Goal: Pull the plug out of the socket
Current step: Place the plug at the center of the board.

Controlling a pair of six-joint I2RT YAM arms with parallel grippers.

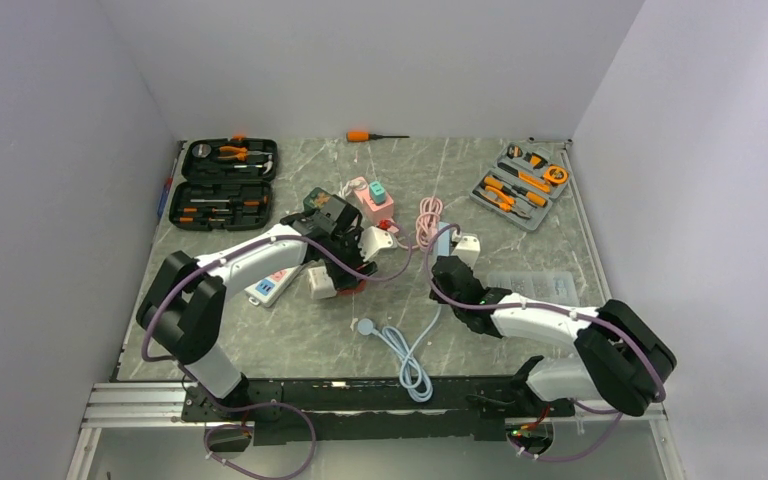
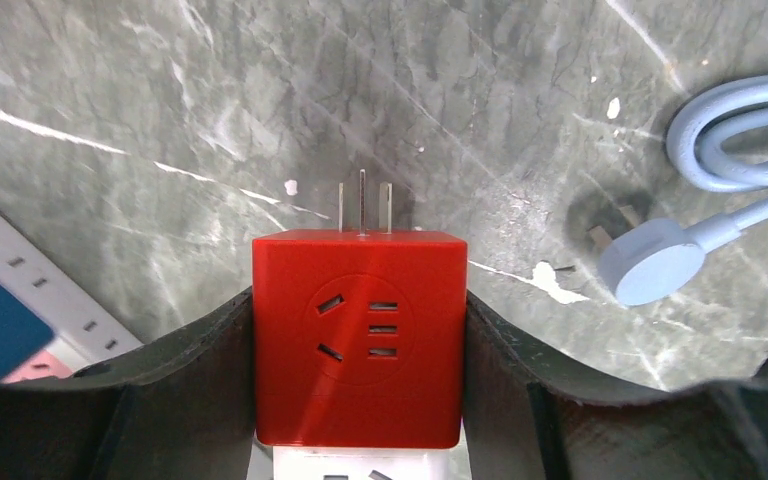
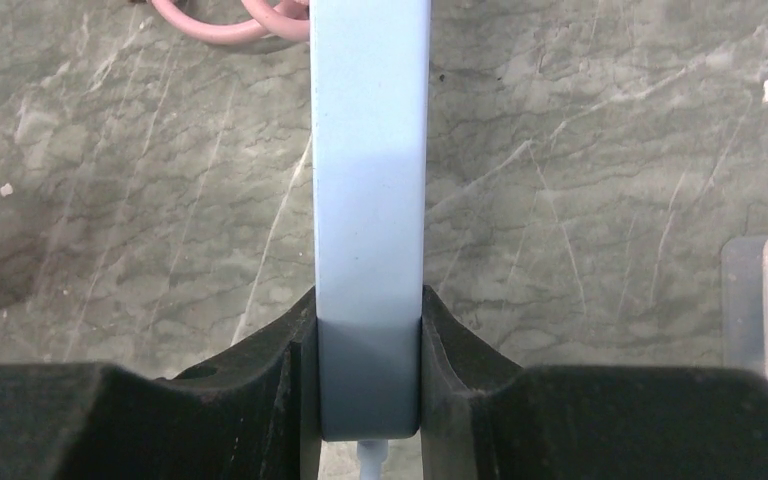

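Note:
The plug is a red cube (image 2: 360, 380) with a socket face toward the camera. Its three metal prongs (image 2: 362, 205) point away, bare and above the marble table, in no socket. My left gripper (image 2: 360, 300) is shut on the red cube's two sides. A white cube (image 2: 360, 462) sits right behind the red one, between the same fingers. In the top view the left gripper (image 1: 345, 272) is left of centre. My right gripper (image 3: 368, 300) is shut on a light-blue socket strip (image 3: 370, 150), held edge-on, so its socket face is hidden. The two grippers stand apart.
A light-blue cable with a round plug (image 2: 650, 262) lies loose near the front (image 1: 365, 326). A white power strip (image 1: 272, 285) lies left of the left gripper. Further off are a pink cube (image 1: 372, 203), pink cable (image 1: 428, 220), black tool case (image 1: 228, 183), grey tool tray (image 1: 520, 187), and clear box (image 3: 765, 290).

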